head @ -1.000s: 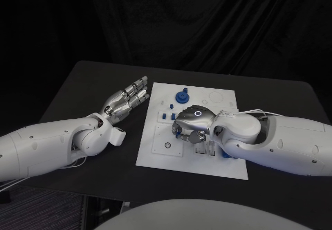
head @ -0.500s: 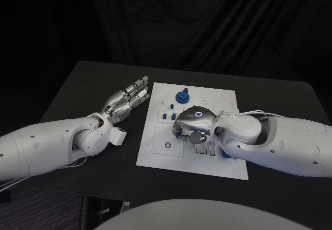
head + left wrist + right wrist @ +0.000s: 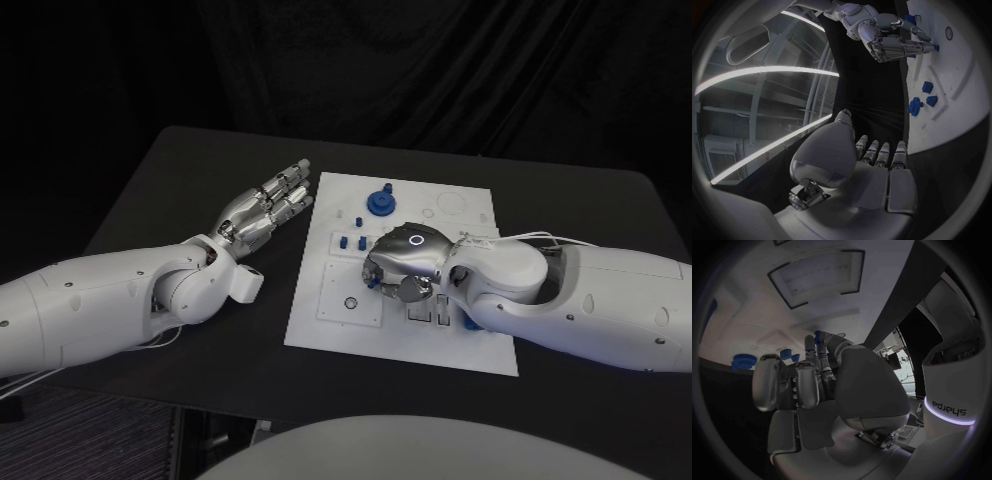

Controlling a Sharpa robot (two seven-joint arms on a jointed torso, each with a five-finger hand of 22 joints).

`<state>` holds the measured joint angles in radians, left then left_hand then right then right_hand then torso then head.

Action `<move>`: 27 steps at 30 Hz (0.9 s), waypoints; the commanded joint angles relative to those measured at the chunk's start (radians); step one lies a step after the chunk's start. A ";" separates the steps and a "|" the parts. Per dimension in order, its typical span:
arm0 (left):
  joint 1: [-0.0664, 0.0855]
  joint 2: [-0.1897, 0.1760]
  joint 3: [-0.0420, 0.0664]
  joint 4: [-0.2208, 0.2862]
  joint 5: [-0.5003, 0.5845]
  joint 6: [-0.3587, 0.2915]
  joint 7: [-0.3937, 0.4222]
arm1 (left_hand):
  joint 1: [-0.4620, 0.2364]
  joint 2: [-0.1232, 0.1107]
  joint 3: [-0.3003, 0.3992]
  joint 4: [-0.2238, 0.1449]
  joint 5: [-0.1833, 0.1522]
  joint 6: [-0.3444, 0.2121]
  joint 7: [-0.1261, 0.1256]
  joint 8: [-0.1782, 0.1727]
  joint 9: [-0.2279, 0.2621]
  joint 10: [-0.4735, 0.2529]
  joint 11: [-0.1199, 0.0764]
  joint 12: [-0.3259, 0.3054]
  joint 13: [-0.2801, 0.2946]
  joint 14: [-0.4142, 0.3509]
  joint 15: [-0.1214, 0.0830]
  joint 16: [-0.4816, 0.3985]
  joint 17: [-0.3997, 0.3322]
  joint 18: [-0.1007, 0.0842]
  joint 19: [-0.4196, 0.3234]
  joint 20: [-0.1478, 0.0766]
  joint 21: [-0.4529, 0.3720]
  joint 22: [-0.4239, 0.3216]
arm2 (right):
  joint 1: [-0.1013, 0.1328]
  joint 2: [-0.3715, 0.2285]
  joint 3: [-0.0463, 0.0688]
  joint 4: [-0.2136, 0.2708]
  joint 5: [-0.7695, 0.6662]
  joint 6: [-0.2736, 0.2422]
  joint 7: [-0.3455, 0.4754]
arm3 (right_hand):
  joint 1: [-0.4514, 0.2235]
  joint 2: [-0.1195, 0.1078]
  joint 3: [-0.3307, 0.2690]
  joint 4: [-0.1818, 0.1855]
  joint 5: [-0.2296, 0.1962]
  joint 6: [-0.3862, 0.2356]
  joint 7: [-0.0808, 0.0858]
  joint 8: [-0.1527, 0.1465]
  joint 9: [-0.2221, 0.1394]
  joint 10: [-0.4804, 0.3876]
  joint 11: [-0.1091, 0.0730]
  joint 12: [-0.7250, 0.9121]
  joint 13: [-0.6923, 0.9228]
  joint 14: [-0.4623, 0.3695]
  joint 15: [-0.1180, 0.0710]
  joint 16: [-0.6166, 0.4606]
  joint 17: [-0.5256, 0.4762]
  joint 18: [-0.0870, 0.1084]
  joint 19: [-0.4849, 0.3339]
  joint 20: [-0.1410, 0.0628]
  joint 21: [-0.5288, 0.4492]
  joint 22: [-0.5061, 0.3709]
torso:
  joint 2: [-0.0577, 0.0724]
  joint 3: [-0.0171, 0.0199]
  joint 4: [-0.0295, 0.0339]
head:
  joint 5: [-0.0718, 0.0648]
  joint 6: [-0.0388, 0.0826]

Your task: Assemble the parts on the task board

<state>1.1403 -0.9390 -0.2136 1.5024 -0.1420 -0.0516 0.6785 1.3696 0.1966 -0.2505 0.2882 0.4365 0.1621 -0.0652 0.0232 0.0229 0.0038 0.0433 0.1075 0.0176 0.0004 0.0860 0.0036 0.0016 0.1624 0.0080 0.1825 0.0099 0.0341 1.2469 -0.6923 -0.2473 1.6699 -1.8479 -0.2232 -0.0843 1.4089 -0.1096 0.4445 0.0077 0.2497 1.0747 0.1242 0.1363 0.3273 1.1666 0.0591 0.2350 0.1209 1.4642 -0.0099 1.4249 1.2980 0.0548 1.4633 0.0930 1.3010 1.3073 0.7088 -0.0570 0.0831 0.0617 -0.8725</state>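
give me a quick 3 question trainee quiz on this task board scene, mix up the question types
1. True or false: the left hand hovers over the black table beside the task board, fingers stretched out and holding nothing.
2. Multiple choice: where is the right hand? A) off the table B) over the middle of the task board C) on the board's far corner
3. Fill in: the tall blue part standing near the board's far edge lies ____ the right hand, seen from the robot.

Key: 1 true; 2 B; 3 beyond. In the right wrist view a small blue piece sits at the right hand's fingertips, so it seems to be pinching a part.
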 commanded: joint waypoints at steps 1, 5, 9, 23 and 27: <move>-0.001 0.002 0.001 0.001 0.002 0.017 0.070 | 0.009 0.001 0.005 -0.003 0.003 0.000 0.005 0.000 0.000 -0.001 0.006 -0.003 0.000 0.000 0.008 -0.004 -0.002 0.008 0.001 0.008 -0.001 0.000 | -0.002 -0.002 0.000 0.002 -0.008 0.014 -0.008 | 0.013 0.000 0.002 -0.006 0.006 0.004 0.000 -0.006 0.001 0.005 0.000 0.005 0.001 0.042 -0.007 -0.005 -0.001 0.007 0.000 -0.004 -0.005 0.182 | 0.000 -0.0001 -0.0001 | 0.001 0.000; -0.001 0.002 0.001 0.000 0.002 0.019 0.067 | 0.011 0.002 0.006 -0.004 0.006 -0.001 0.006 0.000 0.000 -0.001 0.007 -0.003 0.000 0.000 0.009 -0.004 -0.002 0.007 0.001 0.009 -0.001 0.000 | -0.002 -0.001 0.000 0.001 -0.008 0.014 -0.008 | 0.013 0.000 0.002 -0.006 0.006 0.004 0.000 -0.006 0.001 0.005 0.000 0.005 0.001 0.042 -0.007 -0.005 -0.001 0.007 0.000 -0.004 -0.005 0.182 | 0.000 0.0000 0.0002 | 0.001 0.000; -0.001 0.003 0.001 -0.001 0.002 0.021 0.065 | 0.011 0.002 0.006 -0.004 0.006 -0.001 0.006 0.000 0.000 -0.001 0.007 -0.003 0.000 0.000 0.009 -0.004 -0.002 0.007 0.001 0.009 -0.001 0.000 | -0.002 -0.001 0.000 0.001 -0.008 0.017 -0.008 | 0.012 0.000 0.002 -0.006 0.006 0.004 0.000 -0.006 0.001 0.005 0.000 0.004 0.002 0.041 -0.007 -0.006 -0.002 0.007 0.000 -0.004 -0.005 0.182 | 0.000 -0.0003 0.0002 | 0.002 0.000; -0.002 0.006 0.001 -0.005 0.002 0.026 0.060 | 0.019 0.007 0.008 -0.007 0.010 0.011 0.019 0.003 0.002 -0.001 0.008 -0.004 -0.001 0.000 0.012 -0.004 -0.002 0.005 0.001 0.010 -0.001 0.000 | -0.002 0.009 0.000 -0.006 -0.008 0.016 0.000 | -0.030 -0.011 0.002 0.018 -0.056 -0.152 0.024 -0.076 -0.046 -0.067 0.026 -0.045 -0.001 0.034 0.015 -0.015 -0.015 0.010 -0.011 0.012 -0.028 0.176 | 0.000 -0.0003 0.0002 | 0.002 0.000; -0.002 0.006 0.001 -0.005 0.002 0.026 0.058 | 0.021 0.008 0.008 -0.008 0.011 0.021 0.030 0.005 0.004 -0.001 0.007 -0.004 0.000 0.000 0.012 -0.004 -0.002 0.004 0.002 0.010 0.000 0.000 | -0.002 0.013 0.000 -0.008 -0.008 0.015 0.008 | -0.058 -0.028 -0.016 0.042 -0.115 -0.308 -0.037 -0.077 -0.092 -0.150 0.045 -0.080 -0.011 0.031 0.027 -0.017 -0.019 0.011 -0.014 0.024 -0.035 0.174 | 0.000 -0.0005 0.0001 | 0.001 0.000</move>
<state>1.1401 -0.9344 -0.2136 1.4959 -0.1419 -0.0405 0.6785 1.3776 0.2046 -0.2448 0.2825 0.4430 0.1828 -0.0422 0.0232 0.0255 0.0038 0.0432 0.1075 0.0176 0.0004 0.0933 0.0036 0.0009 0.1624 0.0117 0.1862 0.0099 0.0341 1.2469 -0.6804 -0.2472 1.6617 -1.8484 -0.2143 -0.0825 1.3620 -0.1361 0.4321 0.0425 0.1482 0.7900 0.0992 0.0636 0.2428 1.0392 0.1001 0.1648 0.1139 1.4650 0.0094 1.4129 1.2802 0.0547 1.4488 0.1074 1.2716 1.3073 0.7091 -0.0572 0.0832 0.0633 -0.8725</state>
